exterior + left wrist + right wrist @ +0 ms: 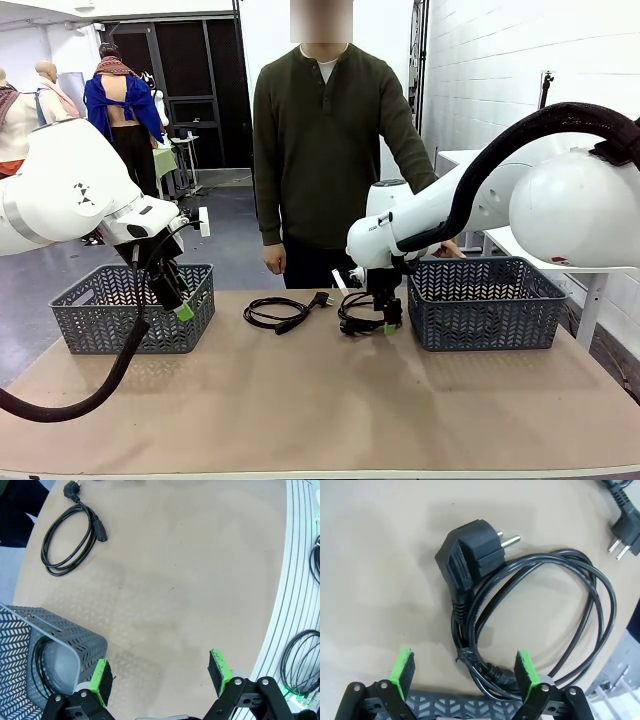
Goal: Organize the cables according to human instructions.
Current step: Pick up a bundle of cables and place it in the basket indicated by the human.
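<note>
Green pads of the right claw [464,666] sit closest, spread fully apart and holding nothing, low over a coiled black cable [465,630] on the tan desk [380,580]. Its taped strands run between the two pads, and its chunky plug [470,555] lies just beyond them. Right beside this claw stands a grey basket [480,320], with the person [325,140] behind it at the desk's far side. A second cable [288,323] lies loose near the claw on its other side. The left claw [160,676] hovers equally wide and empty, next to another grey basket [65,640] that already has a cord [35,660] coiled inside (seen through its mesh wall). Likely risks: closing on only some strands, so the loops spill and the plug swings into the basket rim; pads striking the desk if the claw drops lower; or choosing the wrong basket, if the person's instruction is misread.
</note>
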Tool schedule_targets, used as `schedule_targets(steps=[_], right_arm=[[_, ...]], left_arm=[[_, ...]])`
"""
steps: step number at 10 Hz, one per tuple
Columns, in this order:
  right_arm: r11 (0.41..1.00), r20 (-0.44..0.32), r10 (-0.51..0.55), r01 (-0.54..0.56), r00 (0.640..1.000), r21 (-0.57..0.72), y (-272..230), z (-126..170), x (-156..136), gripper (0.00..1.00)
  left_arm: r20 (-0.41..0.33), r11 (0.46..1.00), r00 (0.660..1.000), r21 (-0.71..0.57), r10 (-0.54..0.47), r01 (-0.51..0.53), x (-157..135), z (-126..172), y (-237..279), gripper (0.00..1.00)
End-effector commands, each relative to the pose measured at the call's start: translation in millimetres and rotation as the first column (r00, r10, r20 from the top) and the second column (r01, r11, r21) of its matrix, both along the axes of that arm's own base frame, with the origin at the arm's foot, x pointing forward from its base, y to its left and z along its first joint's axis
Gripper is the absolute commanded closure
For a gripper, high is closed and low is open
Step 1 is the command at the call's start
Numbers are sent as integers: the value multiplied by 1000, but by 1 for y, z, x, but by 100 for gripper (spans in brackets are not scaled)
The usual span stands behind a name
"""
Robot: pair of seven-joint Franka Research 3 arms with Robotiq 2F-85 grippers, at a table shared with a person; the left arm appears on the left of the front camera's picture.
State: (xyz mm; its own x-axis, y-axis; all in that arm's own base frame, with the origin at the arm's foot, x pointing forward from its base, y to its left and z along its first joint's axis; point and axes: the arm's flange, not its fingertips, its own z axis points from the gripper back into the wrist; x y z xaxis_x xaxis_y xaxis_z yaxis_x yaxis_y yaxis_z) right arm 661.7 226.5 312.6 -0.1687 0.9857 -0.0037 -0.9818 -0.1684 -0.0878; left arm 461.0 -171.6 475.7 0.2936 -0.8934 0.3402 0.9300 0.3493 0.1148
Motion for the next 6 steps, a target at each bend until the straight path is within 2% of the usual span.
schedule_targets(steps=[1,2,3,6], right_arm=[[999,-14,-17,17,1000,-31,4,0,7,0],[1000,-22,-10,9,1000,-28,5,-1,7,0],[1000,-32,-4,3,999,-27,6,-1,7,10],[1000,-62,3,-5,998,-18,5,-9,9,64]], left_arm=[[2,1000,1000,1,2,-2,0,1,0,0],[2,1000,1000,1,2,-2,0,1,0,0],[2,1000,1000,1,2,-2,0,1,0,0],[2,1000,1000,1,2,-2,0,1,0,0]])
